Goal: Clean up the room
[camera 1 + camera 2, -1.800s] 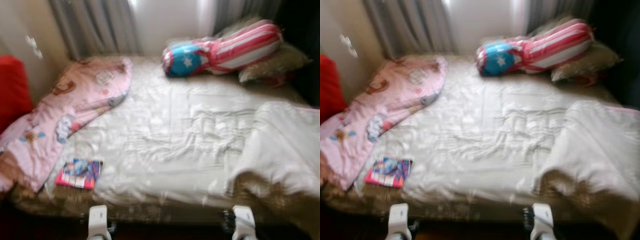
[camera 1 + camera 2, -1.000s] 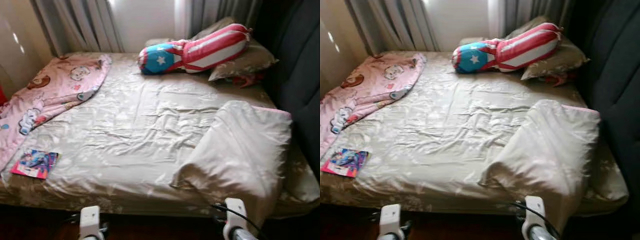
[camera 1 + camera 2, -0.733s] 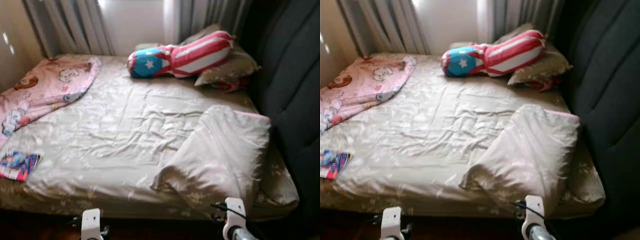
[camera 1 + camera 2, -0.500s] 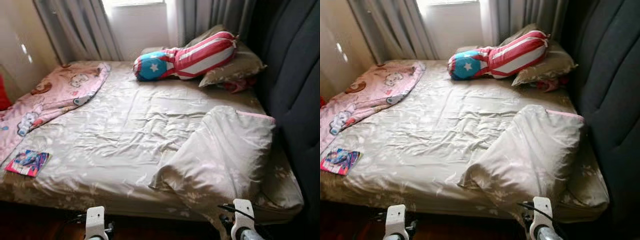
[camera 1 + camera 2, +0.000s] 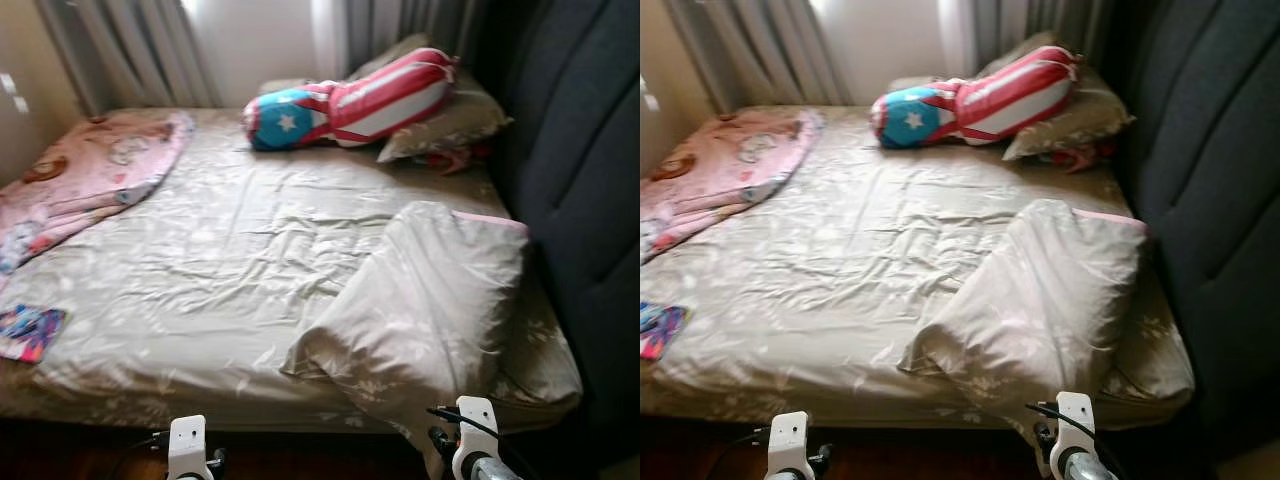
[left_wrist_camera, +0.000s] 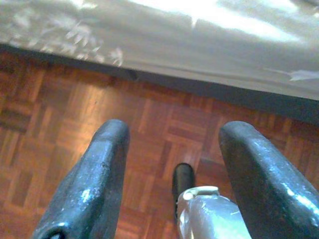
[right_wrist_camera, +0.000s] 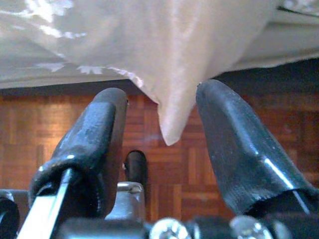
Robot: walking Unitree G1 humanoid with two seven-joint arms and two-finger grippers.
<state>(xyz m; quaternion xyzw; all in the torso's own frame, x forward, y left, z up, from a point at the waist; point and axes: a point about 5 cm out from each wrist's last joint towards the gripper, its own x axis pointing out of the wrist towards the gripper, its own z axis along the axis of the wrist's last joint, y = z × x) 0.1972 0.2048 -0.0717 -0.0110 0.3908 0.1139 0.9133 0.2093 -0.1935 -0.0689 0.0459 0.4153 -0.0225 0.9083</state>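
A bed (image 5: 230, 250) with a wrinkled beige sheet lies before me. A bunched beige duvet (image 5: 440, 300) sits on its near right part, one corner (image 7: 169, 124) hanging over the bed's edge. A pink cartoon blanket (image 5: 90, 165) lies at the far left and a colourful book (image 5: 28, 332) at the near left edge. My left gripper (image 6: 177, 129) hangs open over the parquet floor (image 6: 60, 109) beside the bed. My right gripper (image 7: 163, 94) is open, with the duvet corner hanging in line with the gap between its fingers.
A red, white and blue striped cushion (image 5: 350, 100) and a beige pillow (image 5: 450, 125) lie at the head of the bed. A dark padded headboard (image 5: 580, 180) rises on the right. Grey curtains (image 5: 120, 50) hang behind.
The camera has swung to the right, so the bed's things sit further left in the picture and the headboard shows more. The things themselves have not moved, and both arms stay low.
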